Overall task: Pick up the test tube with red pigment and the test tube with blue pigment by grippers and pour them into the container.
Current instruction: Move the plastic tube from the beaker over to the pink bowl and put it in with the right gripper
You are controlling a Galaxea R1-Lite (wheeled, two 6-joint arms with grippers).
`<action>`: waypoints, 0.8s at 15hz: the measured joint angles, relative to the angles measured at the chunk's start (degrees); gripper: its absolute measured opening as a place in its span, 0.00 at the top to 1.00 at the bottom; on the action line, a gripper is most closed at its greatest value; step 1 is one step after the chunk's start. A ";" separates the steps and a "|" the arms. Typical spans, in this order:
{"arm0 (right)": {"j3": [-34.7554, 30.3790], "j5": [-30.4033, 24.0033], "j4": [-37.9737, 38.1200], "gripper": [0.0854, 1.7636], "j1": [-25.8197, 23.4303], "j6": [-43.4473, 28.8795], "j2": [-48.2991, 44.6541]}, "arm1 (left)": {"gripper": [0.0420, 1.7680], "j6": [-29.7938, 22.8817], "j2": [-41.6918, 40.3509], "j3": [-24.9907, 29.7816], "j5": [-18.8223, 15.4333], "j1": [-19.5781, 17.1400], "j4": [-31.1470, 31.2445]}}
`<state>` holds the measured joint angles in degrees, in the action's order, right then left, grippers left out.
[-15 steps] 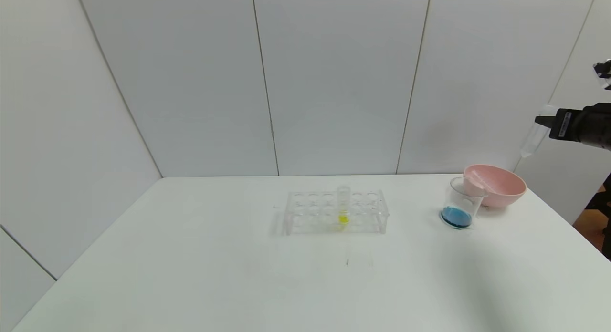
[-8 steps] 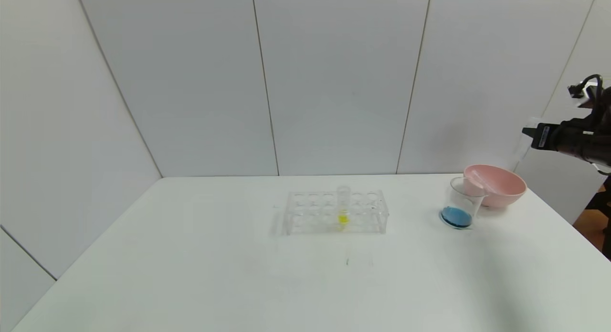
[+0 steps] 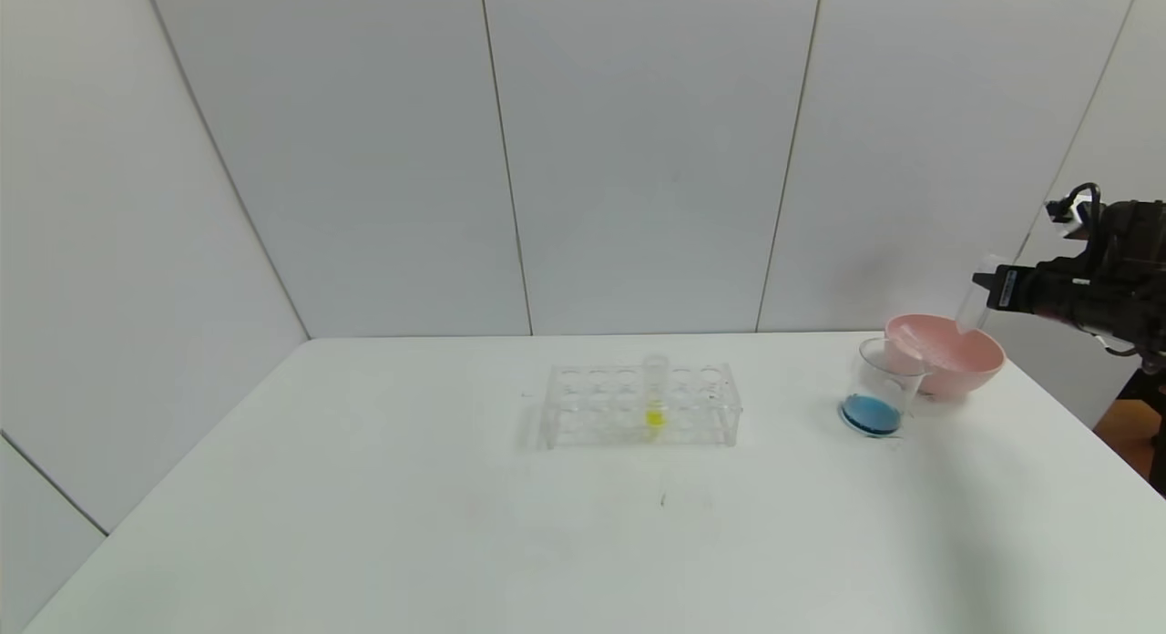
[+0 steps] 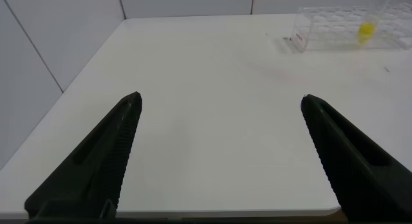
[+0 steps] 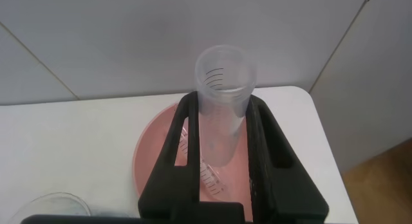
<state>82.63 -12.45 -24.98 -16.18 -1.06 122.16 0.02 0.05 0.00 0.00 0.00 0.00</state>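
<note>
My right gripper (image 3: 988, 286) is at the far right, shut on an empty clear tube (image 3: 969, 306) that hangs tilted just above the pink bowl (image 3: 966, 365). In the right wrist view the fingers (image 5: 183, 130) clamp this tube (image 5: 222, 111) over the bowl (image 5: 151, 163). A second empty tube (image 5: 207, 177) lies inside the bowl. The container, a clear beaker (image 3: 882, 379), stands in front of the bowl on its left and holds blue liquid (image 3: 871, 414). No tube with red or blue liquid shows. My left gripper (image 4: 219, 102) is open and empty over the table's near left part.
A clear tube rack (image 3: 642, 404) stands mid-table with one yellow-liquid tube (image 3: 655, 399) in it; it also shows in the left wrist view (image 4: 335, 32). The table edge runs close behind and right of the bowl. The wall is just behind.
My right gripper has come down and moved left with the empty tube, from high by the wall to just above the pink bowl. Nothing else has moved.
</note>
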 joint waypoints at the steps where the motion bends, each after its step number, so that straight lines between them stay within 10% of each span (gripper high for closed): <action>1: 0.00 -0.02 0.02 0.76 0.00 0.00 0.20 | 0.00 0.00 0.00 0.00 0.00 0.00 0.00; 12: -0.30 -0.55 -2.77 0.24 1.08 0.05 0.77 | 0.00 -0.02 0.00 0.00 0.00 0.00 0.02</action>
<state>82.32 -13.00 -27.75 -15.09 -1.01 122.93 0.00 0.05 0.00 0.00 0.00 0.02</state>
